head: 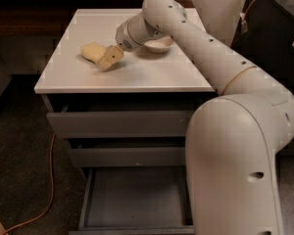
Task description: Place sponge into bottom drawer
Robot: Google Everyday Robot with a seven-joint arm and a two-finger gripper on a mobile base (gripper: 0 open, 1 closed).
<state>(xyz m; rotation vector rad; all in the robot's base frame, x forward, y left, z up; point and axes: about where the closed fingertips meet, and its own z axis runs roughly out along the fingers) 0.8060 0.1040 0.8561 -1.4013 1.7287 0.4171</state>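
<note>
On desk point(152, 77), left of centre: sponge point(90, 51), pale yellow, lying on the white top, back from the front edge

Item, gripper point(110, 58): tan-tipped, angled down and to the left, low over the desk, against the sponge's right end; whether it touches or merely sits just beside cannot be told. How wide it stands cannot be told either, and no grasp on the sponge is visible

Item, arm point(206, 53): cream, reaching in from the right and across the desk's rear right part; its large lower body fills the right foreground and covers the right ends of the drawers

Item, bowl point(158, 45): white, round, on the desk behind the wrist, partly hidden by the arm, apart from the sponge

Item, top drawer point(120, 124): grey, flat front, just under the desk

Item, middle drawer point(127, 156): grey, flat front, below the top one

Item, bottom drawer point(132, 199): grey, pulled well out toward the camera, shallow tray interior in view; sponge not in it

Item, cable point(51, 180): orange, running down the dark floor point(19, 155) left of the drawers
</note>
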